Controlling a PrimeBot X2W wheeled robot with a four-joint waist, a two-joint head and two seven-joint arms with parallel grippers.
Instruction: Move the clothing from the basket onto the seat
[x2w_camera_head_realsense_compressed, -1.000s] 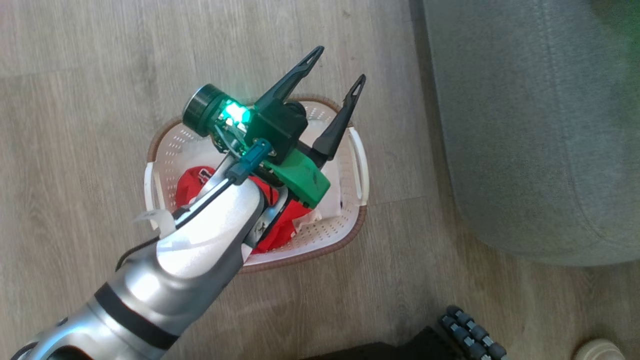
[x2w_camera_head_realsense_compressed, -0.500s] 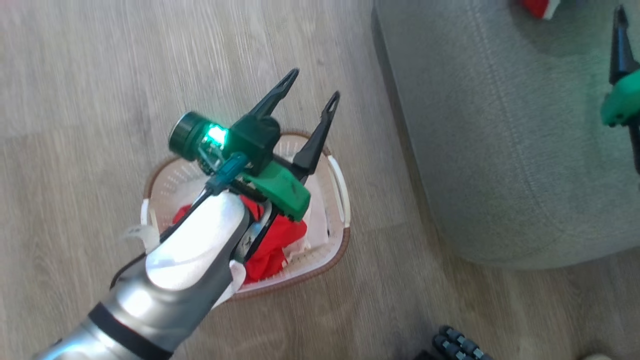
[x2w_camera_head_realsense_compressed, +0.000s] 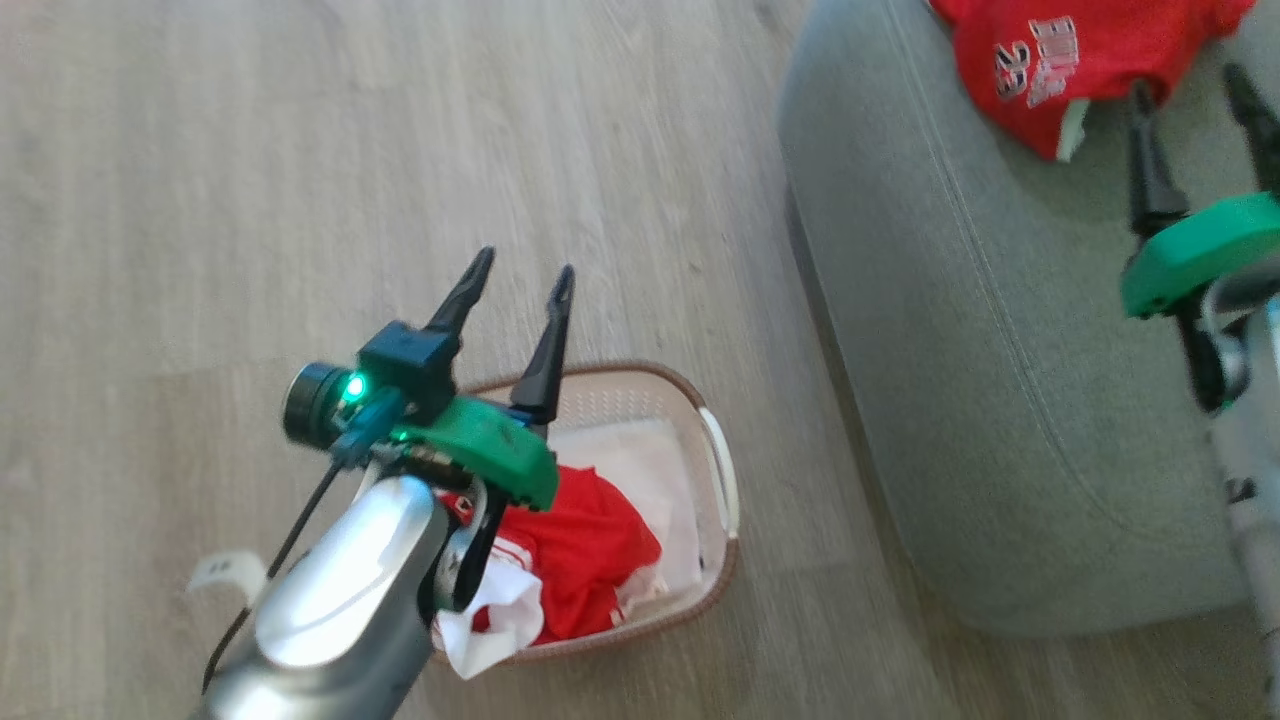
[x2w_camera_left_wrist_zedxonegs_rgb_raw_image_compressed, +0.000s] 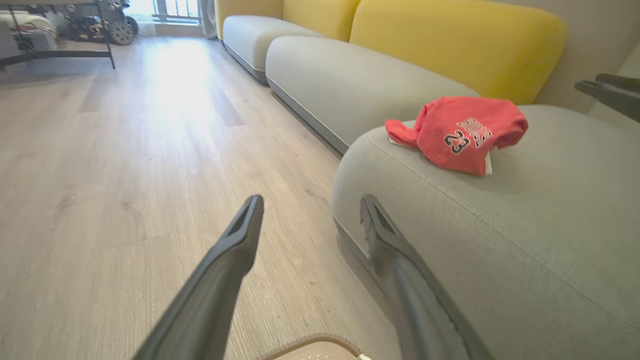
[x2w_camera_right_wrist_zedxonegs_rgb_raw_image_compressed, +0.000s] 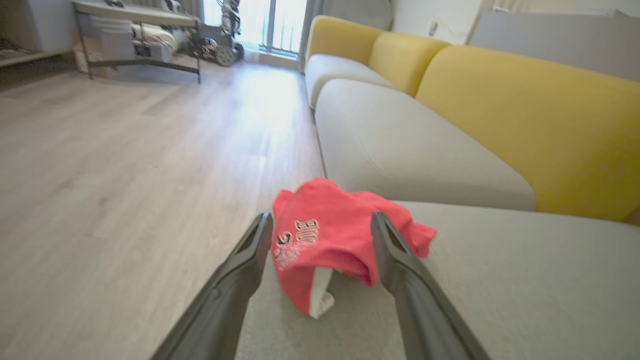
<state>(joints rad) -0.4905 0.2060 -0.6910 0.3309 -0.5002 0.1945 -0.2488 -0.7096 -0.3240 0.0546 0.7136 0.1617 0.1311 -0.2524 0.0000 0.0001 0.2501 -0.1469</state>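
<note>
Apparently half of the work is done. One red jersey (x2w_camera_head_realsense_compressed: 1060, 60), printed with 23, is laid in a loose heap on the seat (x2w_camera_head_realsense_compressed: 1000, 380), towards its far side. The second red garment (x2w_camera_head_realsense_compressed: 585, 545) is found crumpled in the basket (x2w_camera_head_realsense_compressed: 640, 375), on a white liner (x2w_camera_head_realsense_compressed: 655, 470).

The right tool (x2w_camera_head_realsense_compressed: 1188, 82) is held low over the seat with its fingers spread and no cloth pinched between them. The jersey lies just beyond the fingertips, so this arm is judged to be finished with it.

The left tool (x2w_camera_head_realsense_compressed: 526, 264) is kept above the far left part of the basket, also spread and empty. It is pointed out over the floor (x2w_camera_head_realsense_compressed: 300, 150) and not down at the cloth. For the next pick the wrist would probably need to be tipped downwards.

The basket is stood on pale wood-look planks, near the left edge of the seat but apart from it, so only a short carry is required. The seat is covered in grey-green fabric with a stitched seam; a light mesh garment is expected to stay where it is dropped.

Further away, more grey cushions with yellow backs (x2w_camera_left_wrist_zedxonegs_rgb_raw_image_compressed: 450, 40) are arranged in a row, and a dark-legged desk (x2w_camera_right_wrist_zedxonegs_rgb_raw_image_compressed: 135, 16) is seen by a bright window.
</note>
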